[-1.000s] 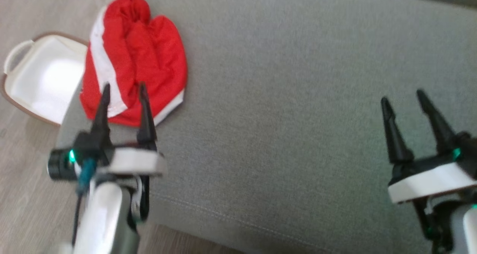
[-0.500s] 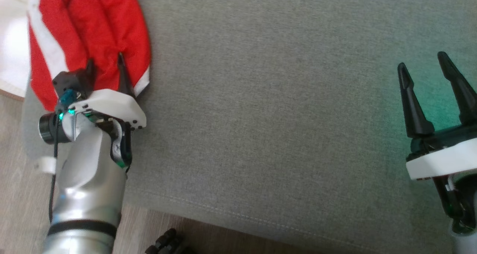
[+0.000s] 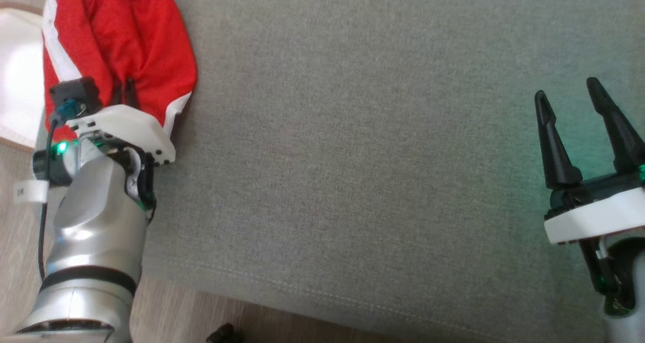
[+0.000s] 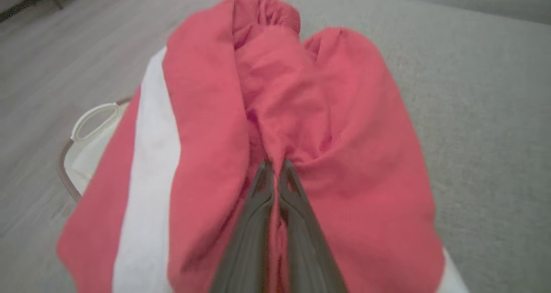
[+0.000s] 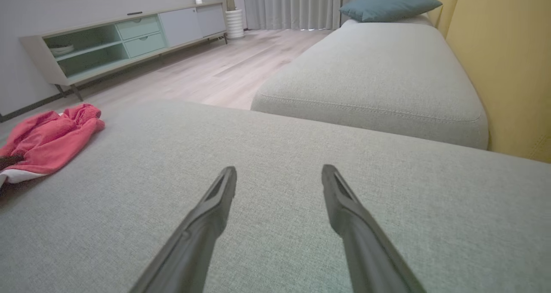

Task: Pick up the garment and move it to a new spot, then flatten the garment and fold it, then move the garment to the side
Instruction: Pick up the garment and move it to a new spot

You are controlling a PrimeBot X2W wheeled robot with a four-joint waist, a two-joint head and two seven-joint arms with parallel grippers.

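Observation:
The garment [image 3: 126, 41] is a crumpled red piece with white stripes, lying at the left end of the grey sofa cushion [image 3: 363, 156]. My left gripper [image 3: 123, 88] rests on its near part, shut, with a ridge of red cloth pinched between the fingers. The left wrist view shows the garment [image 4: 327, 125] bunched up around my closed left gripper [image 4: 275, 166]. Far to the right, my right gripper [image 3: 567, 93] hovers open over bare cushion, nothing between its fingers. From the right wrist view the garment [image 5: 47, 140] lies far left and the right gripper [image 5: 279, 172] is spread wide.
A white basket [image 3: 17, 76] with a handle stands on the wooden floor left of the cushion, beside the garment. A second grey cushion [image 5: 374, 73] with a teal pillow [image 5: 389, 4] lies beyond. A low cabinet [image 5: 120, 37] lines the far wall.
My left gripper has gone forward onto the garment and shut on a fold of it. The head camera tilted, shifting the whole picture. My right gripper stayed open.

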